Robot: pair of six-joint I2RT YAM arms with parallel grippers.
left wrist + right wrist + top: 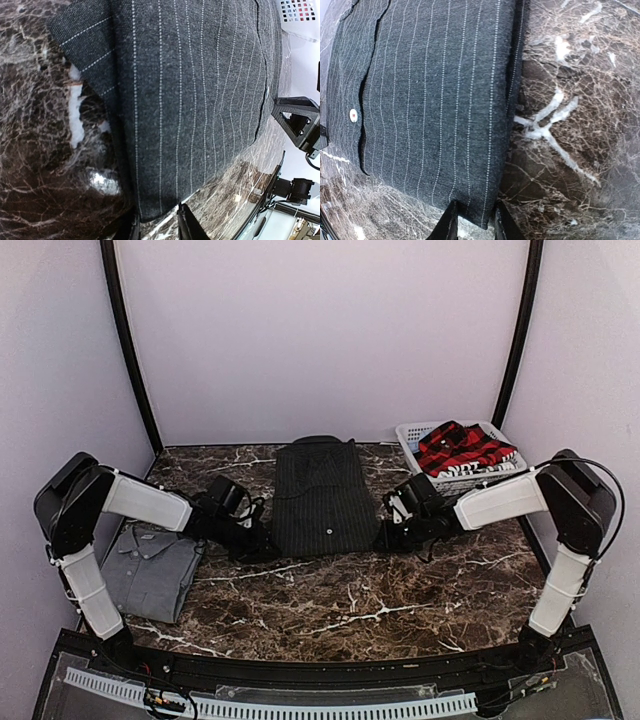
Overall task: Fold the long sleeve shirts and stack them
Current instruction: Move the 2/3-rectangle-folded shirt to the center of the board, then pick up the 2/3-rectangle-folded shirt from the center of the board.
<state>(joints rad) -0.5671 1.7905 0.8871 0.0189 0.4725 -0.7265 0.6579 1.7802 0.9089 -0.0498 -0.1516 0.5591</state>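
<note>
The black pinstripe shirt (318, 498) lies folded into a long rectangle in the middle of the table, collar at the far end. My left gripper (258, 540) is at its near left corner and my right gripper (392, 532) at its near right corner. In the left wrist view my left gripper (157, 220) has its jaws closing on the corner of the shirt (190, 100). In the right wrist view my right gripper (474, 217) is closing on the other corner of the shirt (435, 100) the same way. The grey shirt (150, 570) lies folded at the near left. The red-and-black plaid shirt (462, 448) lies bunched in the basket.
The white slatted basket (410, 435) stands at the far right corner, and its edge shows in the left wrist view (300, 12). The dark marble table (360, 610) has pale walls on three sides. My right arm's hardware (300, 125) shows beyond the shirt in the left wrist view.
</note>
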